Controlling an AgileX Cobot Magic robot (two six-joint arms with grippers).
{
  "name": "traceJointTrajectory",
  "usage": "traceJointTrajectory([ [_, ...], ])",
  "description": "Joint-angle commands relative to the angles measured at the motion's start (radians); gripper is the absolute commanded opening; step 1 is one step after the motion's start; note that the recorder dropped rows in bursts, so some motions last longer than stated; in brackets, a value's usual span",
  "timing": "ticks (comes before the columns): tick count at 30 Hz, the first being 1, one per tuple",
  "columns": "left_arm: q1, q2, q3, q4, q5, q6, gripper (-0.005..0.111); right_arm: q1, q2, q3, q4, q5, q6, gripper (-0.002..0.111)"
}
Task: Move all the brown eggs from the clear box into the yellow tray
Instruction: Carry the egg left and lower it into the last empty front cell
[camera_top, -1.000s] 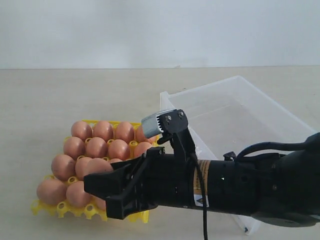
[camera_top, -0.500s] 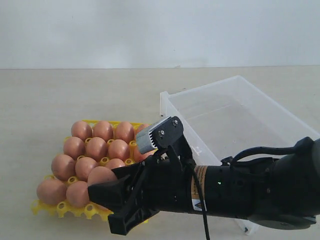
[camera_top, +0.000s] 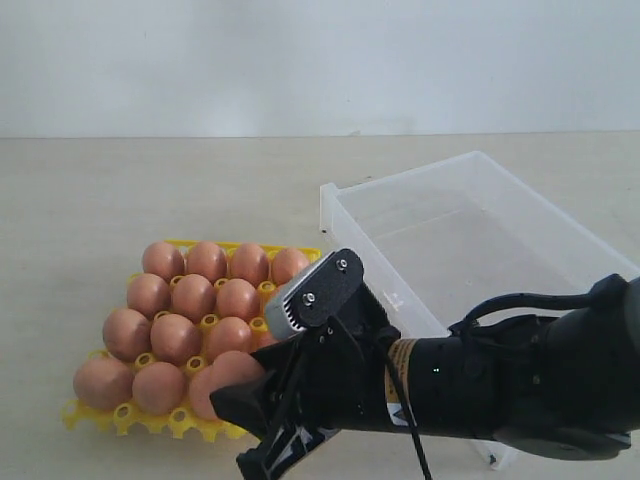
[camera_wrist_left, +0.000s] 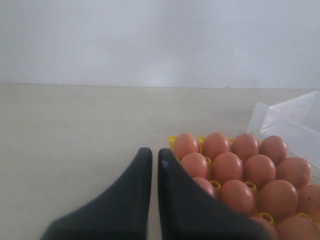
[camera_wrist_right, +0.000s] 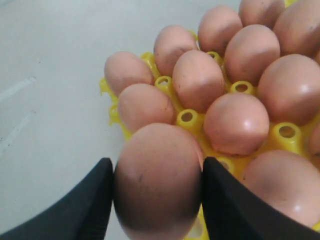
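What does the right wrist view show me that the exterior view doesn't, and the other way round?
Only the right wrist view: a close look at the grasp, with the right gripper shut on the held egg and its black fingers against either side of the shell.
Only the exterior view: the clear box, with no eggs visible inside, and the right arm stretched toward the tray.
Both: the brown eggs seated in the yellow tray, and the held egg at its near row.

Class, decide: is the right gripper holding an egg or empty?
Holding one: in the right wrist view a brown egg sits clamped between both fingers of the right gripper.
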Motion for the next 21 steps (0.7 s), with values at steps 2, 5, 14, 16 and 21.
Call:
traceJointTrajectory([
  [2,-0.005,-0.003,0.004,-0.001,-0.007,-0.008,0.004,0.000,-0.002,-0.003,0.194,-0.003,-0.121,0.000],
  [5,-0.005,-0.003,0.004,-0.001,-0.007,-0.008,0.004,0.000,-0.002,-0.003,0.320,-0.003,-0.197,0.000],
  [14,-0.005,-0.003,0.004,-0.001,-0.007,-0.008,0.004,0.001,-0.002,-0.003,0.227,0.040,-0.202,0.000],
  [16,-0.005,-0.003,0.004,-0.001,-0.007,-0.008,0.004,0.001,-0.002,-0.003,0.225,0.040,-0.202,0.000],
  [21,-0.005,-0.003,0.004,-0.001,-0.007,-0.008,0.004,0.002,-0.002,-0.003,0.149,0.032,-0.180,0.000],
])
